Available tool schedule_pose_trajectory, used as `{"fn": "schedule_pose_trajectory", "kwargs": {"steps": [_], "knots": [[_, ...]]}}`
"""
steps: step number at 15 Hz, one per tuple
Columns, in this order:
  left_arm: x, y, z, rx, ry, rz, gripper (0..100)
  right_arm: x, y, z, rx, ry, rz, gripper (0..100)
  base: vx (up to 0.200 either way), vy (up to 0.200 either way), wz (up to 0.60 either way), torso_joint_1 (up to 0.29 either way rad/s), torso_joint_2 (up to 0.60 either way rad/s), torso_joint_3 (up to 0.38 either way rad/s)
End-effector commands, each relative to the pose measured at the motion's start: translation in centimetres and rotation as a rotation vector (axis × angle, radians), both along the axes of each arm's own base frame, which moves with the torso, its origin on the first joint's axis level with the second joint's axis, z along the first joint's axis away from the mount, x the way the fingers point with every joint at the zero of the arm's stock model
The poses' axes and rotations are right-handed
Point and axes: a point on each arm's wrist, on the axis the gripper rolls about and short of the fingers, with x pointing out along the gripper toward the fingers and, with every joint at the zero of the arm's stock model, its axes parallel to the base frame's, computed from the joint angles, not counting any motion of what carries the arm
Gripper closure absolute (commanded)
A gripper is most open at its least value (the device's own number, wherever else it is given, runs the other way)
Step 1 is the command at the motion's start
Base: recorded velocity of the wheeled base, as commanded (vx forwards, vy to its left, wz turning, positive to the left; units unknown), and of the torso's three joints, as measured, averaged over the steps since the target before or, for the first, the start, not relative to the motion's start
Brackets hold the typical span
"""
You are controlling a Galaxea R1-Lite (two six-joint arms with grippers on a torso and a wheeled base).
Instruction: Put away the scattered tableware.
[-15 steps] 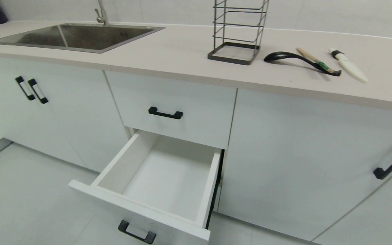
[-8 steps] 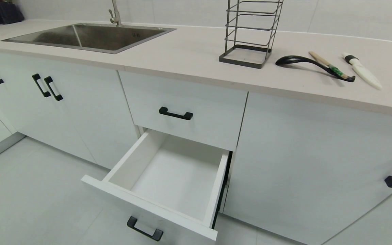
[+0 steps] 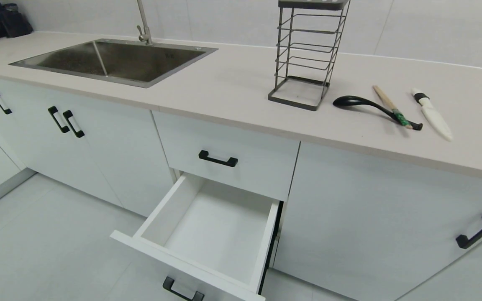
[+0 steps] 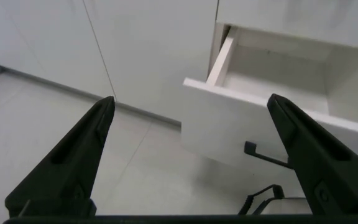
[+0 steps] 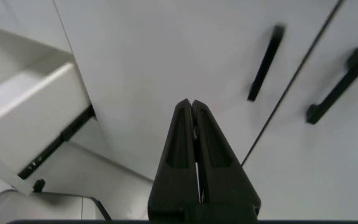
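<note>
1. Head view: three pieces of scattered tableware lie close together on the tabletop [image 3: 224, 88], to the right of a tall wire rack [image 3: 306, 54]. They are a black ladle [image 3: 375, 108], a wooden stick [image 3: 385, 100] with a green band that crosses the ladle's handle near its end, and a white knife [image 3: 432, 116] with a black collar just beside them.
2. Below the tabletop the lower drawer [image 3: 163, 209] stands pulled out, with none of the tableware in it yet. The upper drawer [image 3: 224, 146] above it is closed. The sink [image 3: 111, 58] sits well apart, toward the left end of the tabletop.
3. Left wrist view: the left gripper [image 4: 191, 102] hangs low before the cabinets, its fingers spread wide with nothing between them and the open drawer [image 4: 229, 124] ahead of it.
4. Right wrist view: the right gripper [image 5: 192, 106] faces the white cabinet fronts near two black cabinet door handles [image 5: 265, 62], its fingers pressed together on nothing.
5. Step in hand, as judged: the drawer is ready to receive and no piece has been picked up, so the robot appears to be positioning itself for the first pick.
6. Next move, as judged: an arm has to rise from cabinet height to the tabletop. The right arm looks better placed for the three pieces, but its fingers must part first. With the stick lying across the ladle's thin handle, lifting either could drag the other. The knife lies free and may be the easier first pick.
</note>
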Motion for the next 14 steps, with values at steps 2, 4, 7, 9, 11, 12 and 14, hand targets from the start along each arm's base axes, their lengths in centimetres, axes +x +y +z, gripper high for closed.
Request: {"fn": "schedule_pose_trajectory", "kwargs": {"steps": [2, 4, 7, 9, 11, 12, 14], "knots": [[0.01, 0.00, -0.01, 0.000, 0.003, 0.001, 0, 0.01, 0.00, -0.01, -0.001, 0.003, 0.000, 100, 0.000, 0.000, 0.00, 0.232, -0.50, -0.200], [0.01, 0.00, -0.01, 0.000, 0.003, 0.001, 0, 0.01, 0.00, -0.01, 0.001, 0.003, 0.000, 100, 0.000, 0.000, 0.00, 0.225, -0.48, -0.212], [0.01, 0.00, -0.01, 0.000, 0.003, 0.001, 0, 0.01, 0.00, -0.01, -0.001, 0.003, 0.000, 100, 0.000, 0.000, 0.00, 0.102, -0.49, -0.221], [0.01, 0.00, -0.01, 0.001, 0.003, 0.001, 0, 0.01, 0.00, -0.01, -0.001, 0.003, 0.000, 100, 0.000, 0.000, 0.00, 0.405, -0.49, -0.227], [0.01, 0.00, -0.01, 0.000, 0.003, 0.001, 0, 0.01, 0.00, -0.01, -0.001, 0.003, 0.000, 100, 0.000, 0.000, 0.00, 0.339, -0.48, -0.241], [0.01, 0.00, -0.01, 0.000, 0.003, 0.001, 0, 0.01, 0.00, -0.01, -0.001, 0.003, 0.000, 100, 0.000, 0.000, 0.00, 0.295, -0.51, -0.237], [0.00, 0.00, 0.04, 0.000, 0.001, 0.001, 0, 0.01, 0.00, -0.01, -0.001, 0.003, 0.001, 100, 0.000, 0.000, 0.00, 0.278, -0.52, -0.246]]}}
